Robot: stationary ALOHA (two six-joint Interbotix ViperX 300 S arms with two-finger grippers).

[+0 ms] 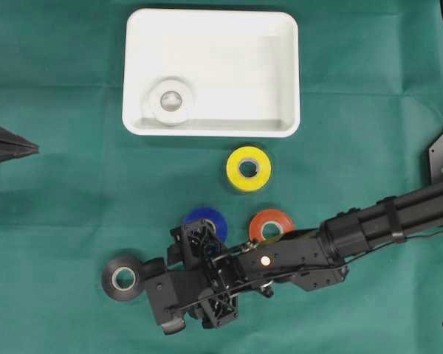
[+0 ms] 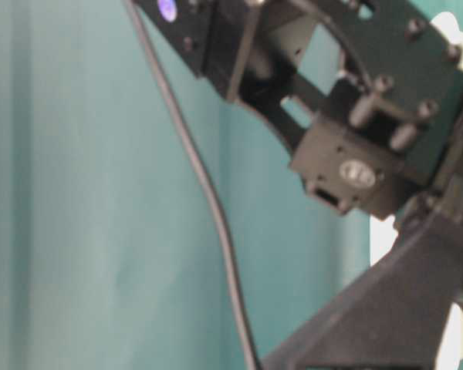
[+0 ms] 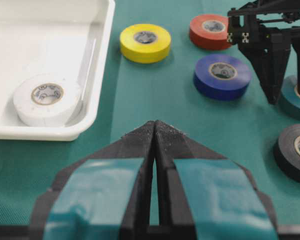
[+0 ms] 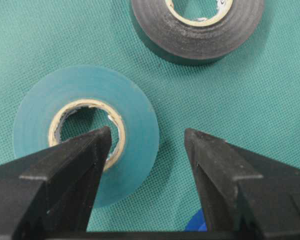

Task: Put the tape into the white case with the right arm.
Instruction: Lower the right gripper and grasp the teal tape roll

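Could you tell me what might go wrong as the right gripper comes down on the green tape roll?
1. The right gripper is open, one finger over the green roll's core and one outside its wall; slightly off, it could push the roll away.
2. The black roll lies close by and could get bumped.

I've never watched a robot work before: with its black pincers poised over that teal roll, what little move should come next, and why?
Probably a slight drop, then closing. The right end effector stands open above the flat teal tape roll: one finger over its cardboard core hole, the other beyond its outer edge, straddling the band. The roll lies on the green cloth, not yet gripped, and the shallow white plastic case holds only one white roll.
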